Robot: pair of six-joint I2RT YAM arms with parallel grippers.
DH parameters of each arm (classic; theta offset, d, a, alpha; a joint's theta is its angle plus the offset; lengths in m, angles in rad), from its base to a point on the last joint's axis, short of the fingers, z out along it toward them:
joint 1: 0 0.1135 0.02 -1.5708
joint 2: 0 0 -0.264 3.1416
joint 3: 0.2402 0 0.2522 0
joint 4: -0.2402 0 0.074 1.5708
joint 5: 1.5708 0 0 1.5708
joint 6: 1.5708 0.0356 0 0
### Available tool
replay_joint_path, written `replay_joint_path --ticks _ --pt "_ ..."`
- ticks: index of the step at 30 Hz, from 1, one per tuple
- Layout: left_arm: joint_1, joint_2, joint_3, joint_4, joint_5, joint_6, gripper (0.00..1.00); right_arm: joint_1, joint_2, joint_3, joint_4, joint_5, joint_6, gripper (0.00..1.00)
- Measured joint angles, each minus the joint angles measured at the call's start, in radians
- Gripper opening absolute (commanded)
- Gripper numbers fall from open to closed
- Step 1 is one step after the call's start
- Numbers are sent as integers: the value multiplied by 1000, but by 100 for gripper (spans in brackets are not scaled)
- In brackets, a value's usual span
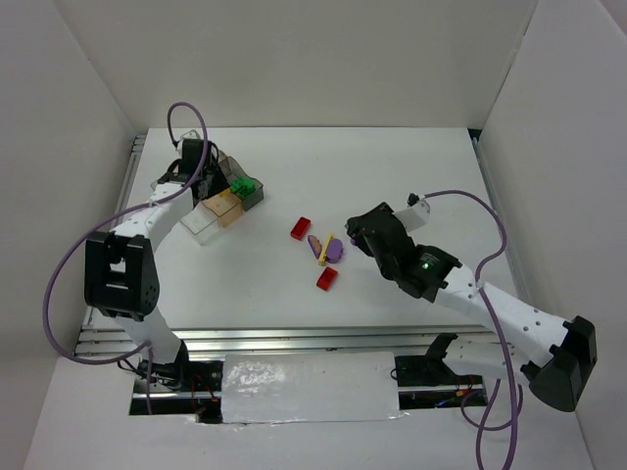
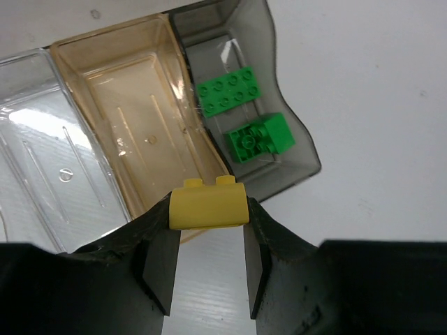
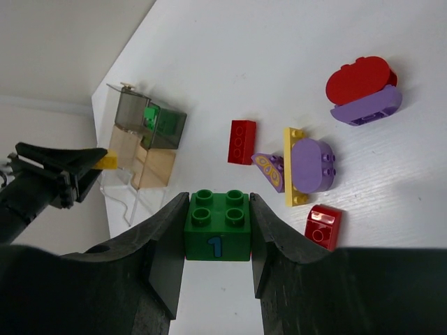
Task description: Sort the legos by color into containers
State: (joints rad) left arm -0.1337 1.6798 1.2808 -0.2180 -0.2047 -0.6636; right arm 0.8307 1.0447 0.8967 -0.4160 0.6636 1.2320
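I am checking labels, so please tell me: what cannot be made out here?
Top view: yellow brick in the left fingers, hidden by the left arm.
Top view: green brick in the right fingers, hidden by the right arm.
Left wrist view: clear compartment, cut off at the left edge.

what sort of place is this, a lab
Probably a robot lab test cell: a white table boxed in by plain white walls, a left arm and right arm bolted at its edge, toy bricks and a compartment tray set out.
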Motion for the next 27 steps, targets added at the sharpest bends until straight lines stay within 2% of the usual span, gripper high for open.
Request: replay_joint_path --ticks 2,4,5,7,8,11,14,17,21,22,27 --pt "8 35 42 -41 -17 -3 28 0 3 0 9 -10 -23 0" --pt "14 64 74 -59 -29 -4 35 0 15 2 13 -21 -43 0" --pt "15 73 82 -65 -32 -7 47 0 25 5 13 -25 -51 0" --pt "15 90 88 -75 -35 -16 61 0 47 12 18 -34 -68 0" --pt "16 99 88 -82 -36 -19 74 0 59 17 21 -40 -77 0" --pt "18 114 89 -107 -47 -29 89 0 100 41 35 -57 -105 0" --pt "23 116 89 -132 -56 -48 94 0 169 105 40 -70 -132 0" --pt "31 116 92 -143 -63 -52 94 -5 252 183 68 -101 -171 0" --pt "37 74 96 -187 -60 -56 96 -26 410 316 168 -233 -273 2" --pt "38 46 98 -208 -58 -63 100 -33 474 381 169 -268 -293 2" --pt "52 -202 102 -292 -21 -74 99 -58 877 829 198 -418 -348 4"
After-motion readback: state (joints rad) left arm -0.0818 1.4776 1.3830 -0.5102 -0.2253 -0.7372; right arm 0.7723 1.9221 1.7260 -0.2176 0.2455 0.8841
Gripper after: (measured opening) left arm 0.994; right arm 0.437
